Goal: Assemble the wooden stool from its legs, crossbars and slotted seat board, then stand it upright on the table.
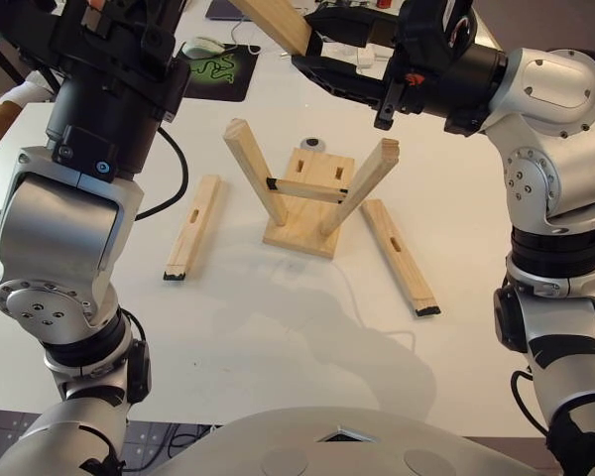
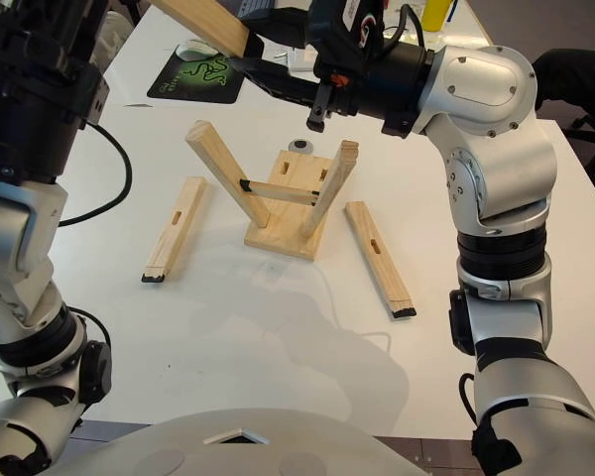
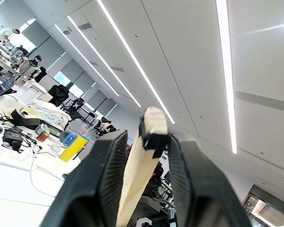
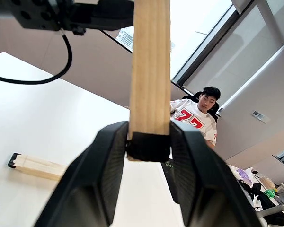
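Mid-assembly, holding a loose crossbar (image 4: 150, 71) aloft, pinched by the fingers of the left gripper (image 3: 149, 142) at one end and of the right gripper (image 4: 149, 130) at the other, seat board (image 1: 296, 236) well below the fingertips; next, likely freeing one grip and lowering into an open slot (image 1: 304, 165).

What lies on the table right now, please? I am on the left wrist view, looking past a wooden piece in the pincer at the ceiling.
Observer: The seat board lies there with two legs standing in it, joined by a crossbar.
Operator: Any loose parts?
Observer: Two slotted pieces lie flat, one on each side of the board.
Operator: Does anything else hold my wooden piece?
Observer: Yes, the right pincer grips its black-capped end.
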Controlling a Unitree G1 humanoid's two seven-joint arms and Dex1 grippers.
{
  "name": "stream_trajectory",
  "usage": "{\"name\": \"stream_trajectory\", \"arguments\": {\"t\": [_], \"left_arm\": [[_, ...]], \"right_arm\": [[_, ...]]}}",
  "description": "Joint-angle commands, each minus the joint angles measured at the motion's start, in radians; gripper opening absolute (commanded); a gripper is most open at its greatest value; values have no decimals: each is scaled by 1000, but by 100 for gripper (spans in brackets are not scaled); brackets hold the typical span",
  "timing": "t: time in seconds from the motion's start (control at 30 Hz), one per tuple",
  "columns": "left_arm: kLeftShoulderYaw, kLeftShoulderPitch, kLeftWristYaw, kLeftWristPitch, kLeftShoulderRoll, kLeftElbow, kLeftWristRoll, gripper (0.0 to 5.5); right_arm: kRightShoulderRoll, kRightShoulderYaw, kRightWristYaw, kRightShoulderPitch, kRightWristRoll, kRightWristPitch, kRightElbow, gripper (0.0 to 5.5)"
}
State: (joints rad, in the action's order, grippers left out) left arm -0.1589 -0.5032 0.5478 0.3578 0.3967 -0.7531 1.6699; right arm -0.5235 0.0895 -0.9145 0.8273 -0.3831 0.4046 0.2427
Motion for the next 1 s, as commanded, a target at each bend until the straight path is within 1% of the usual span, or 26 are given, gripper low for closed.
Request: {"name": "stream_trajectory", "arguments": {"t": [0.03,0.13,0.53,0.57,0.7,0.83,1.0], "left_arm": [[7,-16,12,-12,2,1,5,83],[8,-14,15,-20,-1,-2,4,64],[-10,-1,20,-34,9,7,-2,63],[-14,0,21,-34,11,10,-3,63],[-21,7,16,-34,16,18,-16,50],[-35,18,12,-32,29,24,-25,50],[-75,42,-4,-18,76,42,-39,50]], "right_arm": [[1,6,-7,-2,-4,-8,10,136],[2,8,-2,0,6,-17,4,134],[5,12,2,5,-1,0,-3,134],[5,10,2,7,-6,6,-3,170],[10,2,7,16,-13,19,-10,219],[19,-22,10,36,-24,21,-43,223],[14,-76,2,62,-69,20,-100,223]]}}
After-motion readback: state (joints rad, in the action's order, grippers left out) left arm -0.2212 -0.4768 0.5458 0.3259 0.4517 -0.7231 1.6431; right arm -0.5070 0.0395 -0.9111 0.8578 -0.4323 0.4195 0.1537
